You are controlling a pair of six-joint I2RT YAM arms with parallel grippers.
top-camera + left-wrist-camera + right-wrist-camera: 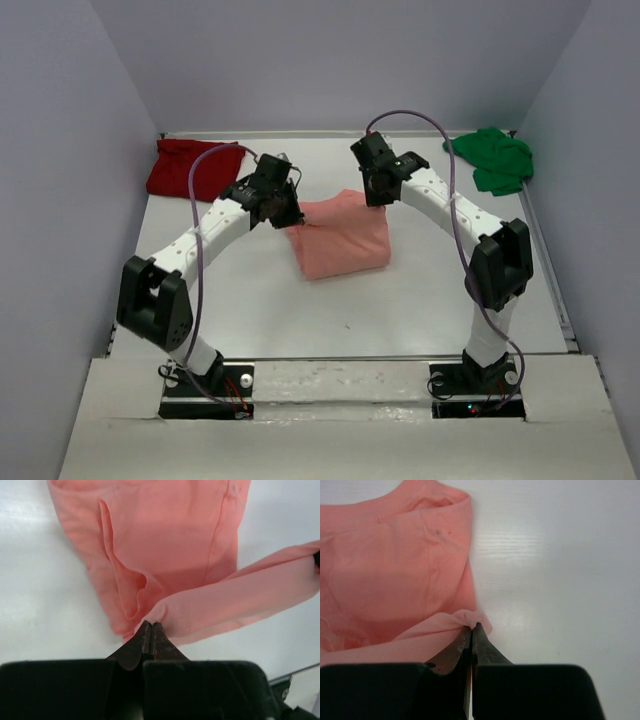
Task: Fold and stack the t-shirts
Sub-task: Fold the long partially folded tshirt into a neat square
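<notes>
Left gripper [284, 214] hangs left of centre in the overhead view, jaws clenched on a small pinch of the salmon-pink t-shirt [340, 242] at the cloth's upper left corner. Beyond it, in the upper left of the frame, the dark red t-shirt [190, 166] lies crumpled against the back edge of the white table [400, 300], close beside the left arm. In the left wrist view the closed fingertips [145, 632] sit at bottom centre with the pink fabric bunched between them. From that pinch a doubled band of cloth runs up to the right edge of the frame, while the rest of the shirt lies flat on the table across the top. The pink shirt occupies the middle of the overhead frame as a rough, partly folded square. Its upper edge spans between the two grippers. Right gripper [379, 196], just right of centre, is likewise clamped on the shirt's upper right corner. Its wrist view shows cloth nipped at the fingertips [479, 634], the shirt filling the upper left and bare table on the right. The bright green t-shirt [494, 158] sits bunched in the upper right corner.
</notes>
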